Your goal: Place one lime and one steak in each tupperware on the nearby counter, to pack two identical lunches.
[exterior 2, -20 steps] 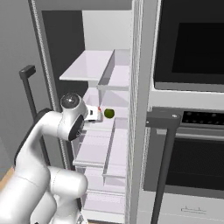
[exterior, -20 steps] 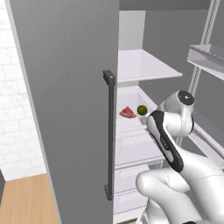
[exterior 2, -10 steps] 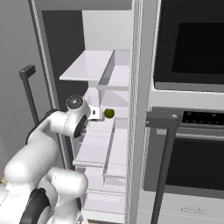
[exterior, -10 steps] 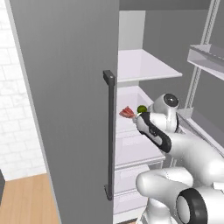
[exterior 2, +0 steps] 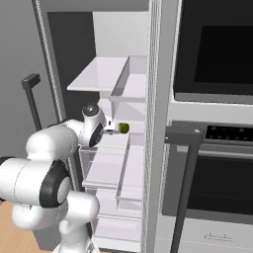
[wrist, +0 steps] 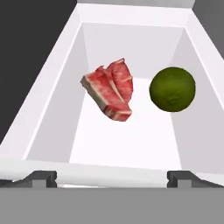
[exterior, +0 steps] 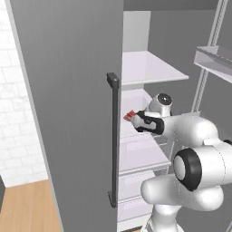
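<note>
You have the tool (wrist: 112, 177) pointed into a white fridge bin (wrist: 48, 105), and its jaws are spread wide with nothing in them. That leaves room to slip around a piece of food. The red steak (wrist: 111, 92) lies flat on the bin floor, a bit to one side. The lime (wrist: 172, 89) sits just beside it, not touching. Both are in the fridge (exterior: 86, 90), so no lunch is packed yet. I think you should go for the steak first, since it is nearly straight ahead.

Open grey fridge door (exterior: 68, 113), white shelves (exterior: 149, 68), black wall oven (exterior 2: 217, 74).
</note>
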